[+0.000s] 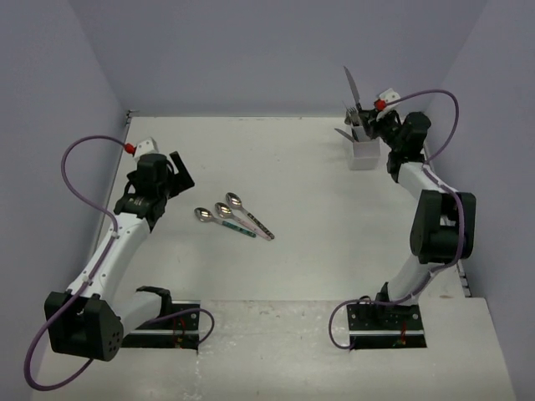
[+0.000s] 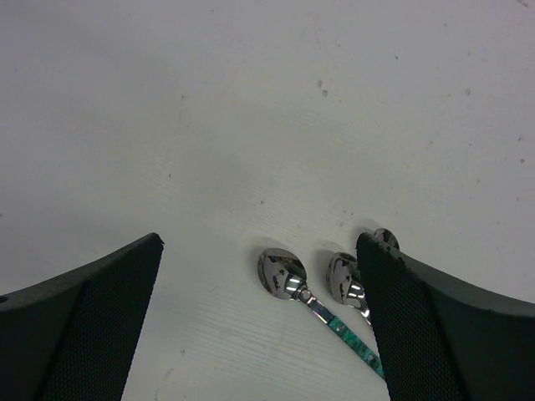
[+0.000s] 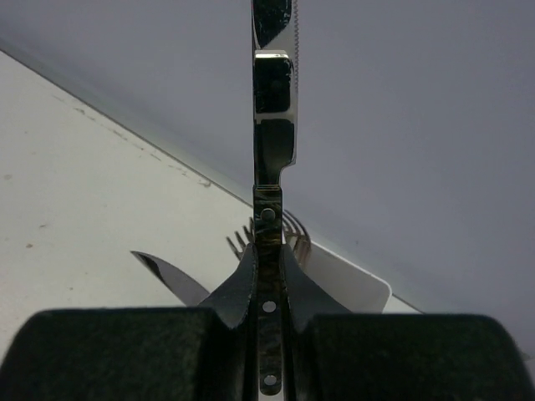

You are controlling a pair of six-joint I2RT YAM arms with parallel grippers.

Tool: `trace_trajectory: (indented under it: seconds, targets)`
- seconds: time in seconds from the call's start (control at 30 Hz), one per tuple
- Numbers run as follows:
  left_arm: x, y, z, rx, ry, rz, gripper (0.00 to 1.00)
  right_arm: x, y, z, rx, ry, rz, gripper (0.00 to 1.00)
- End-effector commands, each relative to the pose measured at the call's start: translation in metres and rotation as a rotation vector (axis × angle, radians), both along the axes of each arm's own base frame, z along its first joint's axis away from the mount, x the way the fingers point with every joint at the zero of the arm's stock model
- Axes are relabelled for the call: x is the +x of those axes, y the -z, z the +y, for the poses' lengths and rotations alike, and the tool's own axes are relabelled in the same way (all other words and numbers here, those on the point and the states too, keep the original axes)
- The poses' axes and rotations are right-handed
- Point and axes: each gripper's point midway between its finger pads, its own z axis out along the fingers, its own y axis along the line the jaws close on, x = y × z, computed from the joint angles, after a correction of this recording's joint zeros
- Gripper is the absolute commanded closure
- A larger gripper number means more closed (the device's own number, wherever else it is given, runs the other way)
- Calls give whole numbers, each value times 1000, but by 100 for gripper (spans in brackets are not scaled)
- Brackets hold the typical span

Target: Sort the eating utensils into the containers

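**Progress.** Partly done, as far as can be judged. Some pieces already stand in the container (image 1: pixel 364 154), one is on its way in, and three lie unsorted.

**Container.** One, white and upright, at the far right of the table (image 1: pixel 334 225), just beside the right arm's wrist.

**Knives.** Two are seen.
- One knife (image 3: pixel 274 125) has a dark riveted handle and points blade up. The right gripper (image 3: pixel 267 251) pinches it by the handle, fingers closed tight, over the container.
- A second blade (image 3: pixel 171 277) leans out of the container to one side.

**Forks.** Tines (image 3: pixel 292 230) show in the container behind the held knife. There is at least one fork, and the exact count cannot be told.

**Spoons.** Three spoons (image 1: pixel 222 209) lie side by side on the table, left of the middle and well apart from the container. One has a teal handle.

**Left gripper** (image 2: pixel 259 242). Spread fully wide and holding nothing, it hovers well above the table, near the spoon bowls.

**Left to do.** Lower the held knife into the container, then carry over the three spoons.
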Motion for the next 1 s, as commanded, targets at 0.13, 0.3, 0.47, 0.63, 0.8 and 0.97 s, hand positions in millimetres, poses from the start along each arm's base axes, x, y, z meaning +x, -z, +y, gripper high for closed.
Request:
trace_trajectory:
  seconds: [0.13,0.3,0.47,0.63,0.8,0.97]
  targets:
    - [34,-23,-18,-34,64,-57,0,25,-29,-9,-107,-252,-214,100]
    - [45,-13,-30,-65,108,-21,0,41,-15,-17,-83,-333,-179,96]
    - [47,-13,-29,-67,93,-20,0,53,8,-22,-102,-362,-106,93]
    - [49,-17,-30,-77,95,-29,0,55,22,-34,-101,-347,-86,92]
    - [48,-20,-28,-73,84,-32,0,50,36,-39,-89,-356,-57,89]
    - [50,-25,-27,-69,82,-41,0,52,47,-45,-80,-346,-35,85]
